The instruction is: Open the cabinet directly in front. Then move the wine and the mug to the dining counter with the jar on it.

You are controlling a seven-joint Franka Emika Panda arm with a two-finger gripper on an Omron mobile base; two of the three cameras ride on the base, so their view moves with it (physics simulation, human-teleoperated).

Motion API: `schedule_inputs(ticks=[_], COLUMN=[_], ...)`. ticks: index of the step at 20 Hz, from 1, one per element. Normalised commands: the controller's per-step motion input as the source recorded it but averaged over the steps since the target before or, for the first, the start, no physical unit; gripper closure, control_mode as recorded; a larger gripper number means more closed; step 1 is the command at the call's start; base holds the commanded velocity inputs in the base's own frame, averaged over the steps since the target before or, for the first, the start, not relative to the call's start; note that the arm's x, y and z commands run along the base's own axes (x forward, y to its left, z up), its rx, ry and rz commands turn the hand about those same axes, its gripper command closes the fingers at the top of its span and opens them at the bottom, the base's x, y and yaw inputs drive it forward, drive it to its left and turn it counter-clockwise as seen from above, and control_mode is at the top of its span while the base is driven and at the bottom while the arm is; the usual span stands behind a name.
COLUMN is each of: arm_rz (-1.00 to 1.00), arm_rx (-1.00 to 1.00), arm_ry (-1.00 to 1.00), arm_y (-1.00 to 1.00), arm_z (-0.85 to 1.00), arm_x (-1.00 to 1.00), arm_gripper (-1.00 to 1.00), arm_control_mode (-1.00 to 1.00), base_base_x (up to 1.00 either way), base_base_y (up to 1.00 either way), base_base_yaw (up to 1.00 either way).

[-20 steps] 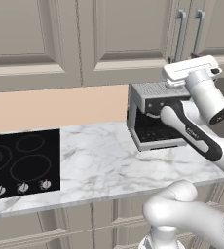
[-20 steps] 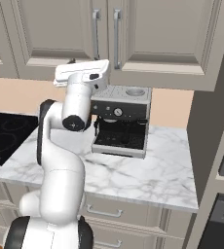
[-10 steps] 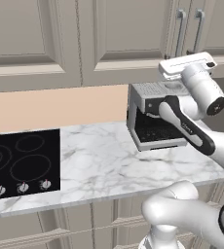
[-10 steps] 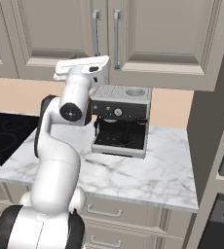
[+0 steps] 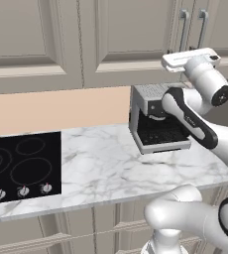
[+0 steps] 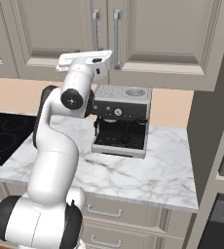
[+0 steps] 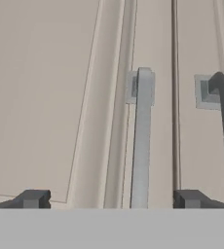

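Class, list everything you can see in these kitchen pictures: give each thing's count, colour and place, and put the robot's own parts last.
cabinet: one, beige-grey, two shut panelled doors, on the wall above the counter.
bar handles: two, silver, upright, either side of the door seam.
neighbouring cabinets: beige-grey, beside it on the wall.
coffee machine: one, grey and black, on the counter under the cabinet.
counter: one, white grey-veined marble.
cooktop: one, black with three knobs, set in the counter's left part.
base drawers: beige, under the counter.
arm: one, white with dark joints.
gripper: one, dark tips, open, facing the left handle.
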Motion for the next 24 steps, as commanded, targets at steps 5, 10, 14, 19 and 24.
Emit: schedule_inputs(ticks=[5, 10, 14, 19, 24], arm_rz=[0.0, 0.0, 0.0, 0.0, 0.0], arm_rx=[0.0, 0.0, 0.0, 0.0, 0.0], arm_ry=[0.0, 0.0, 0.0, 0.0, 0.0], arm_y=[-0.01, -0.01, -0.14, -0.13, 0.0], arm_z=[0.0, 0.0, 0.0, 0.0, 0.0], arm_x=[0.17, 0.23, 0.26, 0.27, 0.25], arm_gripper=[-1.0, -1.0, -1.0, -1.0, -1.0], arm_control_mode=[-1.0, -1.0, -1.0, -1.0, -1.0], base_base_x=[0.0, 0.0, 0.0, 0.0, 0.0], base_base_y=[0.0, 0.0, 0.0, 0.0, 0.0], base_base_yaw=[0.0, 0.0, 0.0, 0.0, 0.0])
